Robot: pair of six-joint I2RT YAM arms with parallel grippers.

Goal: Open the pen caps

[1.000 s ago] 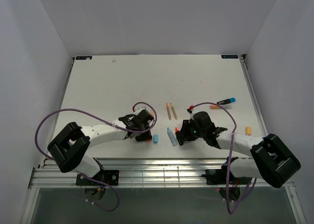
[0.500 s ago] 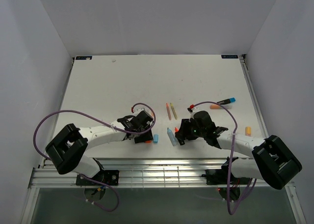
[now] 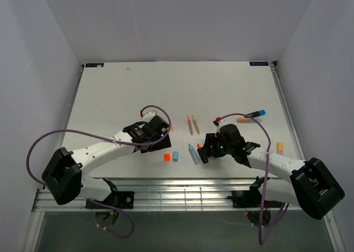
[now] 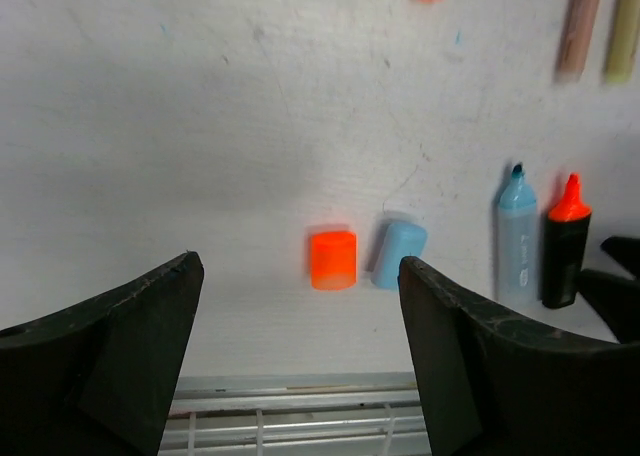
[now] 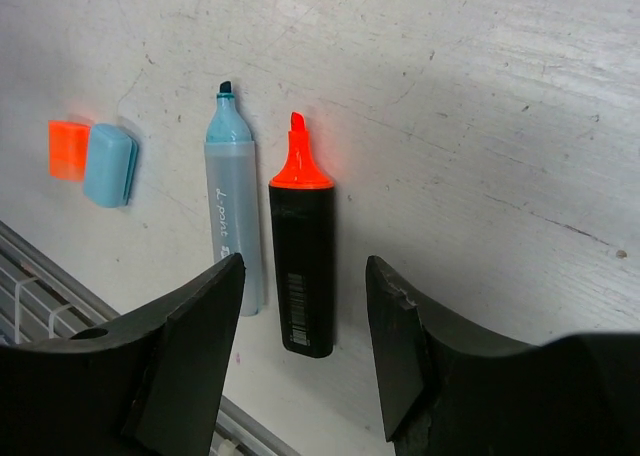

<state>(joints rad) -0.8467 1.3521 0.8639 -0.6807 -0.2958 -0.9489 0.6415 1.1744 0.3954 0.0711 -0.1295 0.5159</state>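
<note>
White table, orange cap and black marker now loose; left gripper, right gripper newly open-fingered, empty.

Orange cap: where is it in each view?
Top external: orange cap low centre, just left of the blue cap.
Left wrist: orange cap lower centre.
Right wrist: orange cap at the far left edge.
Landmark: blue cap lying beside it in all three.
</note>
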